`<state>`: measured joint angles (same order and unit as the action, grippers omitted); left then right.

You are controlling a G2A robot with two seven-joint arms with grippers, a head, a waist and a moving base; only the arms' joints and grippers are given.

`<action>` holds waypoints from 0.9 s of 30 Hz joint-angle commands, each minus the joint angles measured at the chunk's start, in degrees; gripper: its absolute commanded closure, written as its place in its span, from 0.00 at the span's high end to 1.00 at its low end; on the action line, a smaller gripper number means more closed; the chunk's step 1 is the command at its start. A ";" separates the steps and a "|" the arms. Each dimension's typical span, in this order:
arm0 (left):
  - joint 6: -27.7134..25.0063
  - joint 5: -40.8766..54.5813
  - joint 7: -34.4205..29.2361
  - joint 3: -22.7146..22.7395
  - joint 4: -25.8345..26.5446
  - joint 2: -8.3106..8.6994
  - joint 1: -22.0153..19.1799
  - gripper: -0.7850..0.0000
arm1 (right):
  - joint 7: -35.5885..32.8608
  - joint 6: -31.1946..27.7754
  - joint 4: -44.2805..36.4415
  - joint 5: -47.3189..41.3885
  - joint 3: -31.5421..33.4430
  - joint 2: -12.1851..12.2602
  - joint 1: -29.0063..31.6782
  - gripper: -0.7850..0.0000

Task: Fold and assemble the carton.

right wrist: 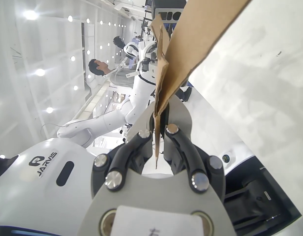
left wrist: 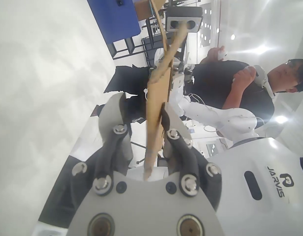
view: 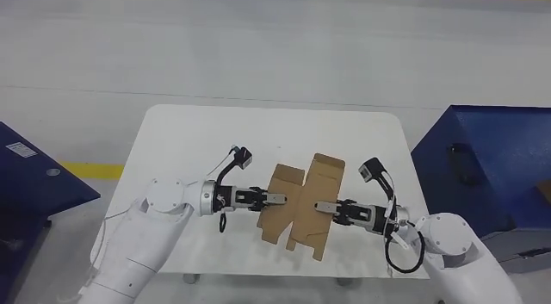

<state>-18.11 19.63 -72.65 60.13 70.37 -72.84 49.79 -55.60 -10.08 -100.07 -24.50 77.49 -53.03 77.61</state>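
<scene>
Flat brown corrugated-cardboard carton hangs above the white bench, right hand pinched on one edge, left hand part-open around the opposite edge; judged light, stiff between creases, easily crushed, so best gripped at panel edges.

The flat brown corrugated-cardboard carton looks matt and papery, with rough cut edges. The white worktop is smooth and faintly glossy. The left gripper and right gripper have brushed-metal fingers on matt black links with shiny screw heads.
</scene>
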 commanded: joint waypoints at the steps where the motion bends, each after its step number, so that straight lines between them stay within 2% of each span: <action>1: -0.63 0.30 -1.03 -0.03 0.26 0.13 0.25 0.00 | 0.45 0.24 0.50 0.45 -0.28 -0.07 -0.20 0.87; 2: -0.75 0.31 -1.22 0.02 0.37 0.20 0.32 0.00 | 0.64 0.40 0.73 0.65 -0.39 -0.10 -0.34 1.00; 9: -0.98 1.03 -2.33 0.28 1.23 0.60 0.55 0.00 | 1.84 0.51 4.67 -0.50 -0.18 -0.37 -1.84 1.00; 13: -1.61 0.63 -2.49 0.21 1.73 0.81 0.77 0.00 | -4.84 3.97 10.47 -14.53 -0.04 -0.84 -3.96 1.00; 18: -3.42 0.97 -5.08 -0.34 3.24 1.07 1.32 0.00 | -7.07 6.96 16.67 -21.09 -0.94 -1.46 -7.13 1.00; 19: -4.14 0.59 -5.51 -0.38 3.44 1.16 1.39 0.00 | -7.42 7.67 17.42 -22.79 -1.38 -1.66 -7.56 0.93; 20: -4.60 0.35 -5.45 -0.36 3.48 1.23 1.52 0.00 | -7.69 7.92 18.02 -23.34 -1.69 -1.79 -8.10 0.77; 21: -4.77 0.40 -5.26 -0.36 3.56 1.27 1.66 0.00 | -7.55 7.46 18.44 -22.33 -1.96 -1.85 -8.65 0.48; 22: -4.88 0.35 -5.19 -0.40 3.68 1.32 1.71 0.00 | -7.24 6.83 18.69 -21.43 -2.28 -1.93 -8.98 0.43; 24: -5.01 0.47 -4.96 -0.43 3.74 1.39 1.77 0.00 | -6.54 5.41 18.66 -19.27 -2.93 -2.06 -9.27 0.21; 25: -4.96 0.55 -4.84 -0.45 3.65 1.43 1.74 0.00 | -6.41 5.06 18.63 -18.71 -3.21 -2.13 -9.33 0.00; 27: -4.97 0.63 -4.71 -0.54 3.50 1.48 1.63 0.00 | -6.33 4.71 18.59 -18.09 -3.55 -2.24 -9.45 0.00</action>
<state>-23.10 20.19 -77.43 59.64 73.97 -71.39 51.48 -61.94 -5.24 -81.44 -42.81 74.05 -55.23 68.21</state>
